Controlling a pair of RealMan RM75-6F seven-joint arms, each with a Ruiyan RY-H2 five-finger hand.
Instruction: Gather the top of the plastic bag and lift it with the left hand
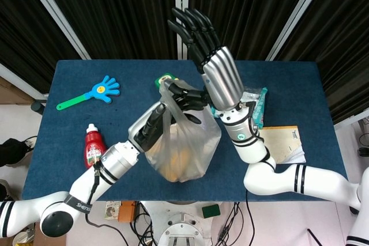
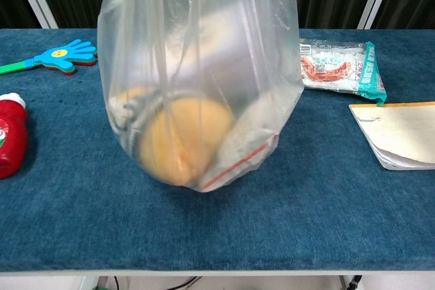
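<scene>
Our left hand pinches the gathered top of the plastic bag — the bag hangs straight below it, seemingly clear of the surface. Our right hand stands spread, empty, just beside.

The plastic bag is clear and colourless, with a thin red stripe low on one side; through it shows a round orange-yellow shape. The table is deep blue. The bottle is red with a white cap. The clapper toy is bright blue with a green handle. The snack packet is teal-edged with red print. The notebook is cream with an orange edge. Both hands' fingers are black, their backs silver.
</scene>
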